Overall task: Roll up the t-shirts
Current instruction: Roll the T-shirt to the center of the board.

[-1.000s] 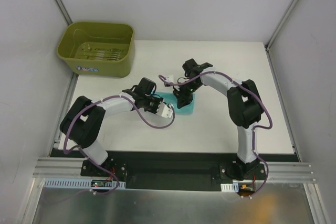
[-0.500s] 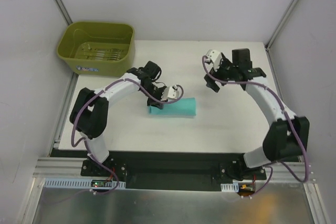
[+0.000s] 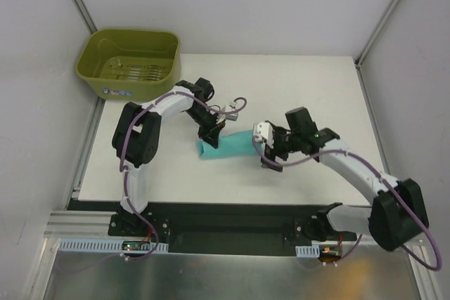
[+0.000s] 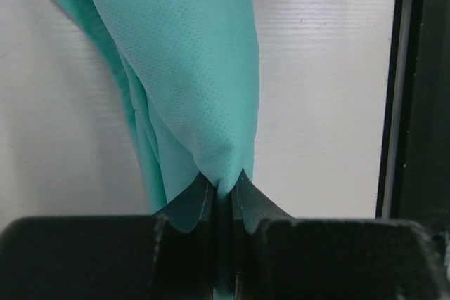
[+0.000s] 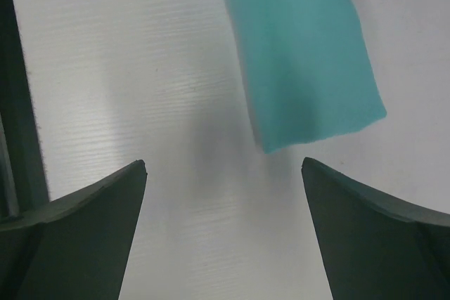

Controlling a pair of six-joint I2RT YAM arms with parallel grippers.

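Note:
The teal-green t-shirt (image 3: 232,147) lies rolled into a short tube across the middle of the white table (image 3: 316,89). My left gripper (image 3: 211,138) is at the roll's left end, shut on a pinch of the fabric. In the left wrist view the teal cloth (image 4: 190,68) runs up from between the closed left gripper (image 4: 223,189). My right gripper (image 3: 266,151) is open at the roll's right end. In the right wrist view the right gripper (image 5: 223,165) is wide, with the roll's end (image 5: 302,54) just beyond its fingertips and bare table between them.
An olive-green tub (image 3: 129,64) stands at the back left corner, on the table. White walls enclose the table on three sides. A black rail (image 3: 232,219) runs along the near edge by the arm bases.
The right gripper let go of the t-shirt, opened wide, swung out to the back right, then came back to the roll's right end. The left gripper stayed shut on the fabric.

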